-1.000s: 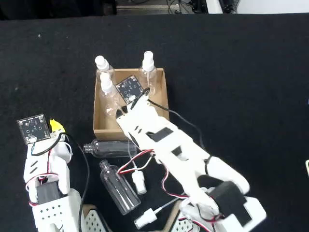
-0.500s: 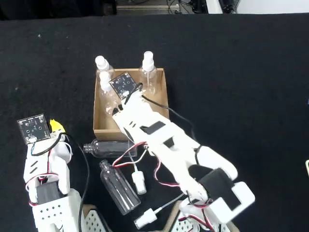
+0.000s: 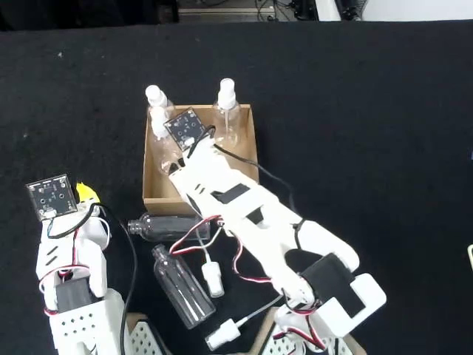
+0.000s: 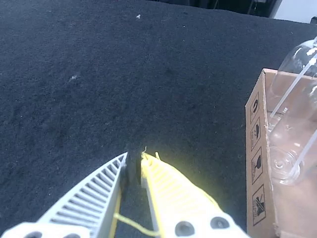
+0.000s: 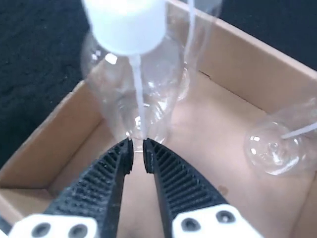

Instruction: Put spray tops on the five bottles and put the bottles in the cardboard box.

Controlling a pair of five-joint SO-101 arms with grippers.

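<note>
The cardboard box (image 3: 247, 159) holds three clear bottles with white spray tops (image 3: 227, 95), (image 3: 156, 96), (image 3: 159, 120). My right gripper (image 3: 176, 160) is inside the box. In the right wrist view it (image 5: 137, 148) is shut and empty, its tips at the foot of a capped bottle (image 5: 133, 89). Two uncapped bottles (image 3: 166, 227), (image 3: 181, 287) lie on the table in front of the box. Two loose spray tops (image 3: 213, 279), (image 3: 225, 333) lie beside them. My left gripper (image 4: 133, 159) is shut over bare table, left of the box (image 4: 257, 148).
Black cloth (image 3: 355, 126) covers the table, with open room to the right and behind the box. The right arm (image 3: 251, 214) crosses above the box's front wall and the lying bottles. Another capped bottle (image 5: 277, 146) stands at the box's far side.
The right arm has edged slightly left over the box, its gripper at the front-left bottle. The left arm has kept still.
</note>
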